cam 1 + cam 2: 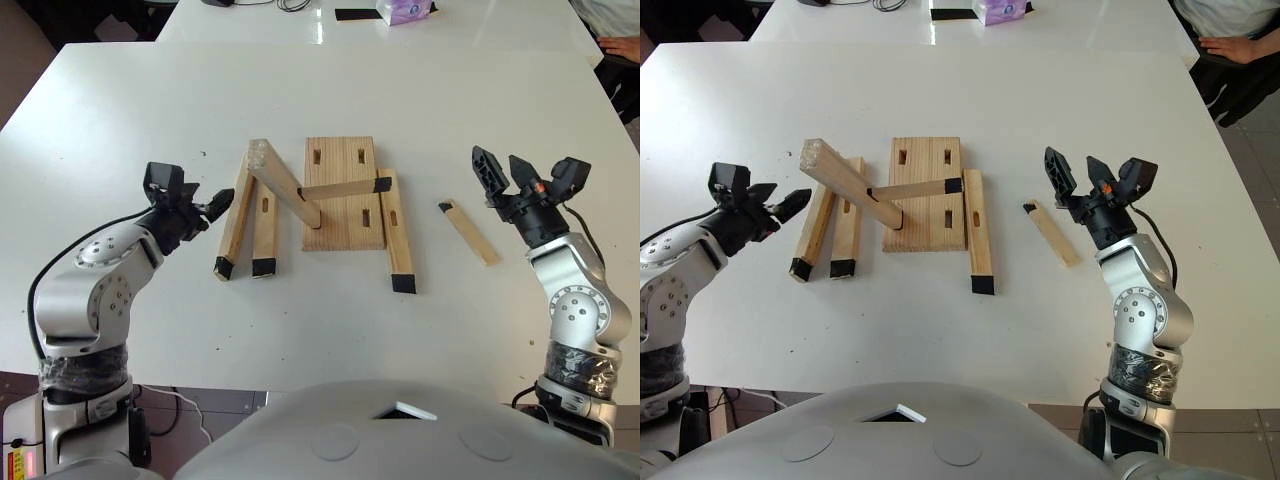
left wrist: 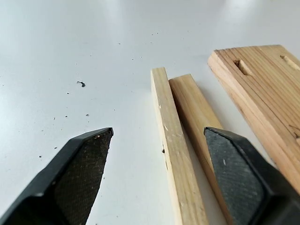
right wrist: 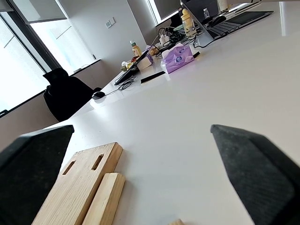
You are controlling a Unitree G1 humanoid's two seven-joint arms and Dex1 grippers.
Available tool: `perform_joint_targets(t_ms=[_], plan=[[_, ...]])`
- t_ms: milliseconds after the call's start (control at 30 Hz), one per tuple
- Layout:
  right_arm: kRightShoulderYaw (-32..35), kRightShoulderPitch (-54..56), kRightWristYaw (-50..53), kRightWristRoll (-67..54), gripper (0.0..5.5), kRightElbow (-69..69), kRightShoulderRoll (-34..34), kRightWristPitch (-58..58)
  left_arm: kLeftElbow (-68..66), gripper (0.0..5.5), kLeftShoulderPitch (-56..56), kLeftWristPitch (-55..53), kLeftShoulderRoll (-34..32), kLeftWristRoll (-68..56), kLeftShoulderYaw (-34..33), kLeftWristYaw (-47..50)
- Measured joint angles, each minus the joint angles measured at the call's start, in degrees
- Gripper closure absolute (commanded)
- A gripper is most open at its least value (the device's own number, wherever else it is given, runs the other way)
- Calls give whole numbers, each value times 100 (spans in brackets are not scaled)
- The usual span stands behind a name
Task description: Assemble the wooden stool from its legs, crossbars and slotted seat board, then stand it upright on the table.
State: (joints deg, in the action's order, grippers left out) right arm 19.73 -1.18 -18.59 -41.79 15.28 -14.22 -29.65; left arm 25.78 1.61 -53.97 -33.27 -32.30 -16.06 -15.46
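Scene: I am looking down on a white worktop [image 1: 320,90] with the stool in pieces, one leg already standing up from the seat board.
Seat board: the slotted seat board [image 1: 340,232] lies flat at the middle of the worktop.
Left pair: an outer leg [image 1: 235,220] and an inner leg [image 1: 265,225] lie side by side, touching, just left of the board, black-capped ends toward me.
Standing leg: a third leg [image 1: 285,183] stands up from the board, its low end in the board's near-left slot.
Crossbar: a long crossbar [image 1: 345,188] runs across the board from the standing leg to the board's right edge.
Right leg: a fourth leg [image 1: 397,235] lies along the board's right edge, touching it.
Short crossbar: a short crossbar [image 1: 468,232] lies alone, apart to the right.
Left gripper [image 2: 158,133]: low beside the left pair, fingers spread and holding nothing; the pair shows between them.
Right gripper [image 3: 142,127]: raised near the short crossbar, fingers spread wide and holding nothing.
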Motion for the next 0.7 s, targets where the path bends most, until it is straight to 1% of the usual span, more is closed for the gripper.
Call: perform_joint_targets(t_ms=[267, 500, 700], plan=[[-137, -17, 35, 40, 10, 0, 77, 43, 103, 189, 141, -152, -410, 307, 515, -306], [-173, -269, 101, 66, 10, 21, 273, 167, -84, 189, 98, -269, -602, 522, 661, -407], [-186, -358, 145, 72, 10, 81, 296, 235, -114, 189, 159, -303, -796, 540, 686, -641]])
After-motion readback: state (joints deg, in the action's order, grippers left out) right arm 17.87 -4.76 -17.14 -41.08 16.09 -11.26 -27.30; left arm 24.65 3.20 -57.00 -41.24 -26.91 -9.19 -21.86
